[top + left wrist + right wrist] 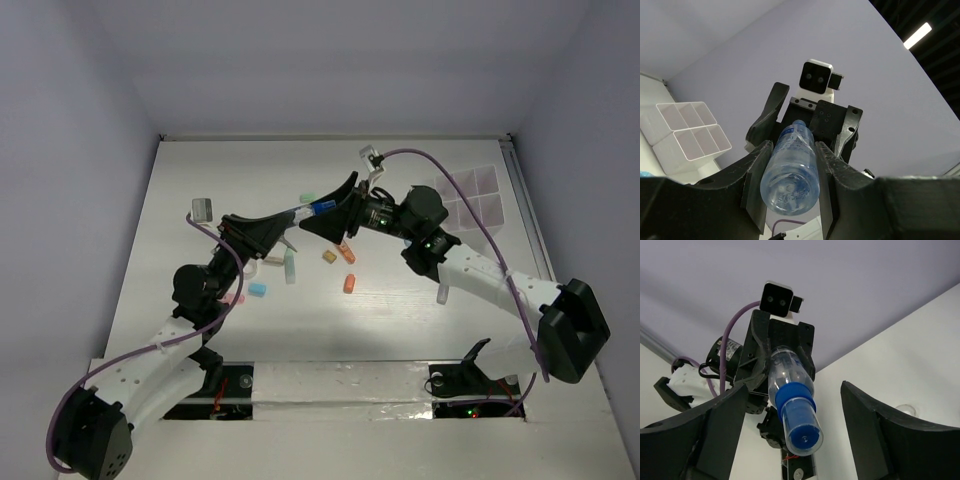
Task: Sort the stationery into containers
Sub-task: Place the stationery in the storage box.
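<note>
My left gripper (285,226) (790,152) is shut on a small clear bottle (310,211) (791,172) with a blue cap (801,416), held in the air above the table. My right gripper (335,207) (797,432) is open. Its fingers (872,427) stand wide on either side of the cap end without touching it. The white divided tray (472,196) (690,136) lies at the back right. Loose stationery lies under the grippers: orange pieces (349,283), a tan block (328,257), a mint pen (290,266), a blue eraser (257,290) and a green piece (307,197).
A small white item (443,293) lies by the right forearm. A pink piece (236,297) lies partly under the left arm. White walls close the table at the back and sides. Purple cables loop off both wrists.
</note>
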`<act>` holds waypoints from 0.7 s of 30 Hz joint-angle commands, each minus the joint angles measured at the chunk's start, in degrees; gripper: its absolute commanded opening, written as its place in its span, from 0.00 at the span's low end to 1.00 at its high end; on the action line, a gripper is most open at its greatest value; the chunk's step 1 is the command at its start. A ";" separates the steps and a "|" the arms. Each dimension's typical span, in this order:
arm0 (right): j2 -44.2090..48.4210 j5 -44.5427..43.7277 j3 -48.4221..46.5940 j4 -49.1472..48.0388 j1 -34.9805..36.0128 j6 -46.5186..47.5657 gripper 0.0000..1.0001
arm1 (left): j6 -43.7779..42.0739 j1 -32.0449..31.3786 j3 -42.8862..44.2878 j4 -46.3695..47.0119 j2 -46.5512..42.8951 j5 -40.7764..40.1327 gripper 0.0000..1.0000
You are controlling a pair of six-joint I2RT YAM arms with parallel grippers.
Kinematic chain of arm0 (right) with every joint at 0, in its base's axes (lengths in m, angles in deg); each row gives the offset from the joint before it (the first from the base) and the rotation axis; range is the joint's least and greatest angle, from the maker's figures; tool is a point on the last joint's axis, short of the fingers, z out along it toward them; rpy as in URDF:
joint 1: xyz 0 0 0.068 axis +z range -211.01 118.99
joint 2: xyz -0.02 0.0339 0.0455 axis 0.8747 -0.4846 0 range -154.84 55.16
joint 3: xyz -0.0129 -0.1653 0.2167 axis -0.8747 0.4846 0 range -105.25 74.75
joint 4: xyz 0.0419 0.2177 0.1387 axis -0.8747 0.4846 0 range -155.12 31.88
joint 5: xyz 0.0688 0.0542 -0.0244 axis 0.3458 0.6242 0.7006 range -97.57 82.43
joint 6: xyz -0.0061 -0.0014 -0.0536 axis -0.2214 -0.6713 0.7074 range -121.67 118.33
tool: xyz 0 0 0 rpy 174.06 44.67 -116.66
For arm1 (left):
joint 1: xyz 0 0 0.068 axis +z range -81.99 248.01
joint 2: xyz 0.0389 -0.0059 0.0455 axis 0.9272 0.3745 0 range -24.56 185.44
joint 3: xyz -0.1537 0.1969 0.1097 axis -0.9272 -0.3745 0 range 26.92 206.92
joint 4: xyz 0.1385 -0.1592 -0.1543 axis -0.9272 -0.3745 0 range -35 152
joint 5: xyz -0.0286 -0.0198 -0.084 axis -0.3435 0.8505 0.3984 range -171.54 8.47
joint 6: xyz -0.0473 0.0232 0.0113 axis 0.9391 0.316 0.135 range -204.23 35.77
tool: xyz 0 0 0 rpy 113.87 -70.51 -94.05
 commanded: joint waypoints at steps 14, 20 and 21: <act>-0.80 -1.27 -4.83 2.24 1.38 3.08 0.17 | -1.68 -1.46 0.22 4.89 1.36 0.55 0.00; 2.19 -7.50 -5.88 9.68 1.38 7.20 0.03 | -6.41 -1.46 3.19 -1.06 -0.21 2.66 0.57; 2.89 -8.90 -6.67 14.93 1.38 10.00 0.01 | -10.87 -1.46 4.78 -8.40 -1.00 2.66 0.76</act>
